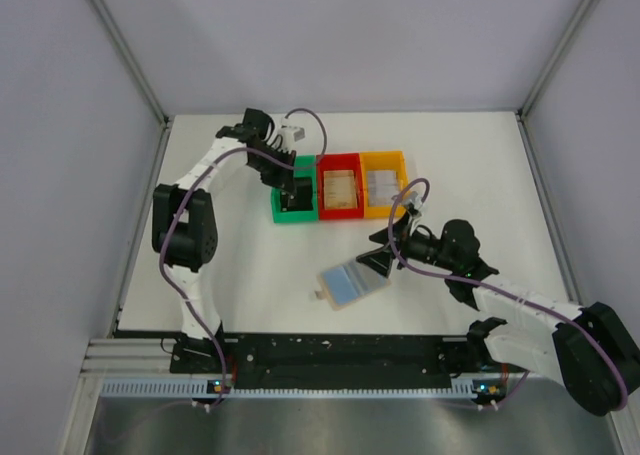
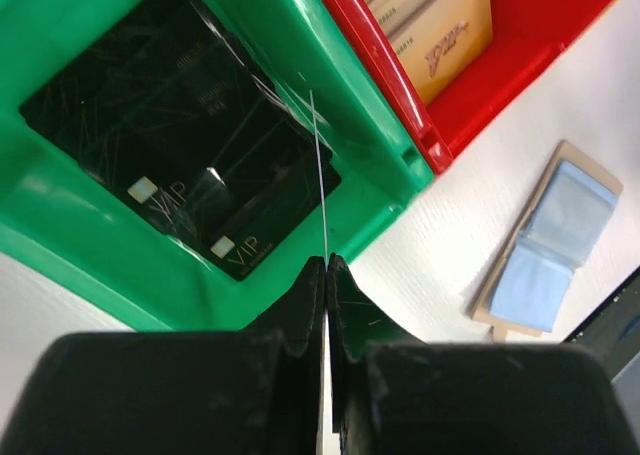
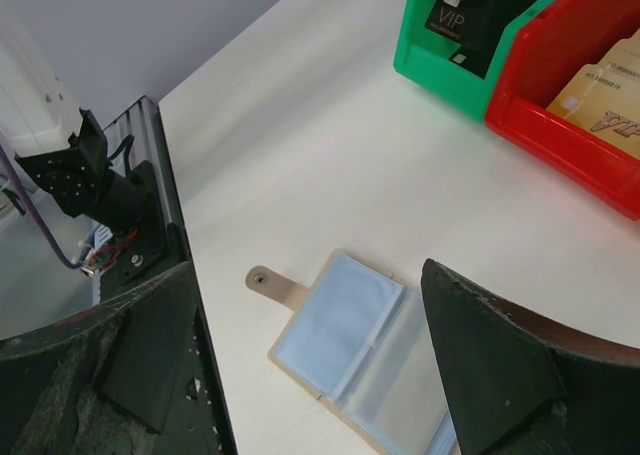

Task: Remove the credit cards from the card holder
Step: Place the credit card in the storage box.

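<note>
The card holder (image 1: pixel 352 283) lies open on the table, tan outside, with two light blue panels (image 3: pixel 370 350) and a snap strap. No card shows in the panels I can see. My right gripper (image 3: pixel 305 270) hovers open well above the table, at the holder's back right end, touching nothing. My left gripper (image 2: pixel 327 260) is over the near edge of the green bin (image 2: pixel 370 125). It is shut on a credit card that I see edge-on as a thin pale line (image 2: pixel 318 175). Black VIP credit cards (image 2: pixel 180 125) lie flat in that bin.
Three bins stand in a row at the back: green (image 1: pixel 285 213), red (image 1: pixel 340 161) holding gold cards (image 2: pixel 440 25), and orange (image 1: pixel 383 157) holding grey cards. A black rail (image 1: pixel 330 350) runs along the near table edge, close to the card holder.
</note>
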Tool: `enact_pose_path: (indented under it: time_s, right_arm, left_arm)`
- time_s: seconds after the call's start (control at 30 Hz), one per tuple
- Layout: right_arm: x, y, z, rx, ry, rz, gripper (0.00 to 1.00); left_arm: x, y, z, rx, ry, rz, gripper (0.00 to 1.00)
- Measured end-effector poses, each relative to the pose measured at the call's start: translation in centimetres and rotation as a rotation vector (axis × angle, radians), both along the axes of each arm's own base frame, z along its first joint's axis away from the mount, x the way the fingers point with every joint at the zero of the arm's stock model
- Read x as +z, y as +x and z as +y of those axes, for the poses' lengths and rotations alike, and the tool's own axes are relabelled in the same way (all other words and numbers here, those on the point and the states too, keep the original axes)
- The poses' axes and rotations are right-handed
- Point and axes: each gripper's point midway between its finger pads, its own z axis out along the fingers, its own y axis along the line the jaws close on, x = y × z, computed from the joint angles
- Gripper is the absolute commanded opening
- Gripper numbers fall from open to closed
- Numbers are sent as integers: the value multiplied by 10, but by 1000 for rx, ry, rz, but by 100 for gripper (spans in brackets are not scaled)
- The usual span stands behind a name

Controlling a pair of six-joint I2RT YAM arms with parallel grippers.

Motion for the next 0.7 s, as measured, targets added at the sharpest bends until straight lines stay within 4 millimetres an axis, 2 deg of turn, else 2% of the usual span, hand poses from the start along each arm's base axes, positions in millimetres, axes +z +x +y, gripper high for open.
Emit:
enact_pose_path:
  time_s: [0.13,0.27,0.43,0.7]
  right_arm:
    - [0,0,0,0,0,-1,93]
    - [0,0,0,1,-2,-3,93]
    - [-3,1,0,0,-9,1,93]
    - [-3,1,0,0,-10,-1,93]
  left_arm:
    - [-9,11,-2,-11,7,3,0]
    - [-20,17,-1,-10,23,14,20]
    - [-19,23,3,-9,47,-4,42]
    - [-12,36,15,24,123,-52,48]
